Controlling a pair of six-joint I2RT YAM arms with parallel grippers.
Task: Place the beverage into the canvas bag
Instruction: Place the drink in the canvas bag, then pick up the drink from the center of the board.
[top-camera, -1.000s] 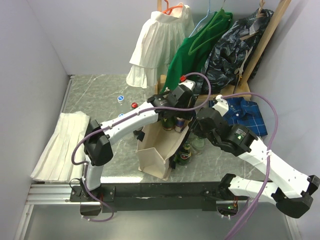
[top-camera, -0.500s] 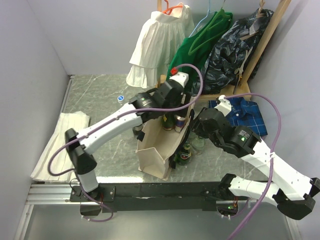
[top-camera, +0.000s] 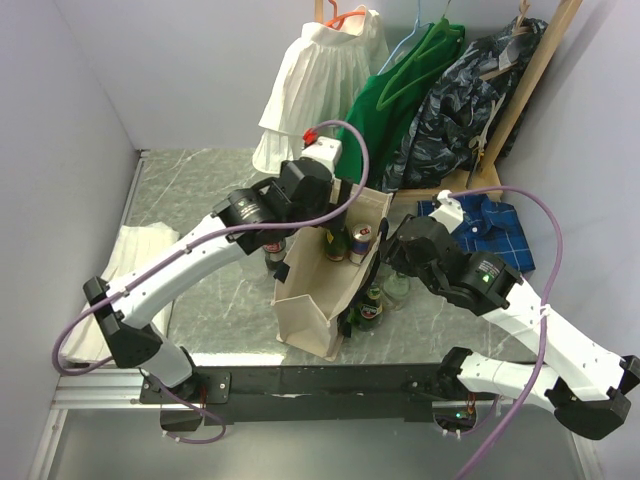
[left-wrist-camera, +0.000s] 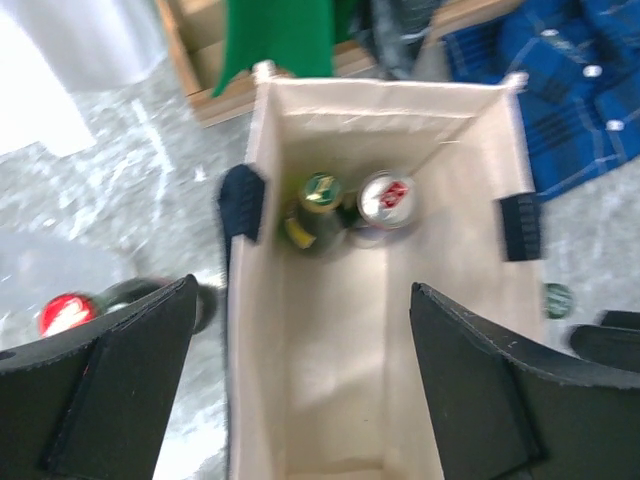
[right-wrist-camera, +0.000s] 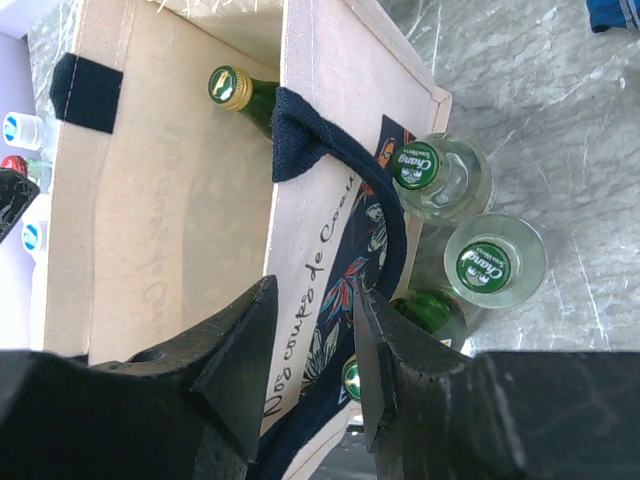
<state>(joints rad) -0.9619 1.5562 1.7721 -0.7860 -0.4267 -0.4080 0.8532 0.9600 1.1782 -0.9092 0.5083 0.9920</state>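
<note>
With the bag (top-camera: 310, 300) upright at frame centre, drinks (left-wrist-camera: 385, 198) already inside and the right claw (right-wrist-camera: 312, 290) partly open beside its wall, the left claw (left-wrist-camera: 302, 290) hovers open and empty; next it likely fetches the red-capped bottle (left-wrist-camera: 65, 312) on the counter (top-camera: 200, 190), lower left.

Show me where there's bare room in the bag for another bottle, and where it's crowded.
Free: the near half of the floor of the canvas bag, between its side walls, up to the near end wall. Crowded: the far end, where a green bottle and a silver-topped can stand together. Outside, glass bottles pack against the right wall.
</note>
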